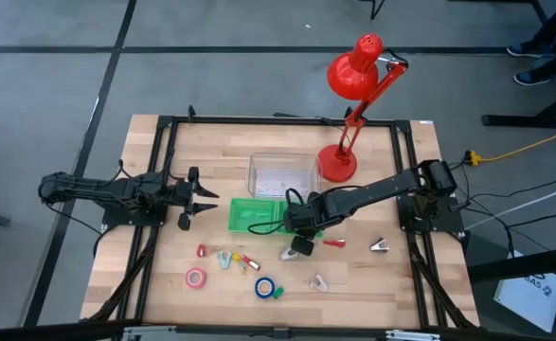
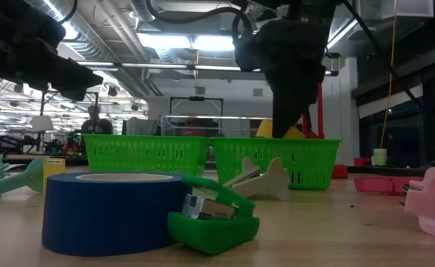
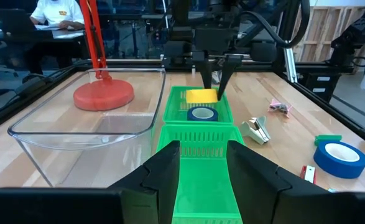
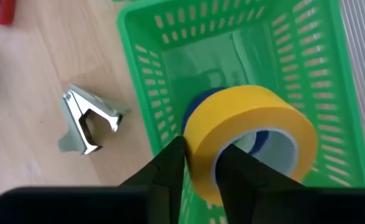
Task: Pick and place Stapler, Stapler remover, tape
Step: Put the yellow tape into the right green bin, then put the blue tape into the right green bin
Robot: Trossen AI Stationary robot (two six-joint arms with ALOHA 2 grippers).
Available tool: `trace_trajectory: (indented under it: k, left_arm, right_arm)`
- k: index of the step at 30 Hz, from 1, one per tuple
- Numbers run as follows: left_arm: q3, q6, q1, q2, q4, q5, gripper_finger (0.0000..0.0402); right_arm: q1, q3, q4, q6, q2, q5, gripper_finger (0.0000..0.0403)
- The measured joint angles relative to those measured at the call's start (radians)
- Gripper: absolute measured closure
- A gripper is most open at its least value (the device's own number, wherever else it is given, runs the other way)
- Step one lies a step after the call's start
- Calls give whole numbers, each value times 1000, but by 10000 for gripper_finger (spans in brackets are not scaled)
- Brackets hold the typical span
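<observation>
Blue tape roll [image 4: 244, 134] in green basket [image 4: 145, 74]; yellow held above it by the right gripper.

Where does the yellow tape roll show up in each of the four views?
High view: hidden under the right gripper at the green basket.
Low view: a yellow sliver behind the basket.
Left wrist view: yellow roll at the basket's far end.
Right wrist view: centre, over the basket, one finger through its hole.
Shared landmark: the green basket.
</observation>
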Motion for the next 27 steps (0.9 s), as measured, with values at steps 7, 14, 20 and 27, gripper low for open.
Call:
trace_trajectory:
  k: [7, 14, 20, 27]
  left_arm:
    - [0, 0, 0, 0, 1, 0, 272]
    - [0, 0, 0, 0, 1, 0, 272]
    - [0, 0, 0, 0, 1, 0, 272]
    - [0, 0, 0, 0, 1, 0, 272]
  right_arm:
    - [0, 0, -2, 0, 0, -1, 284]
    - [0, 0, -3, 0, 0, -1, 263]
    - [-19, 9, -29, -16, -2, -4, 256]
    - [-37, 84, -68, -53, -4, -1, 267]
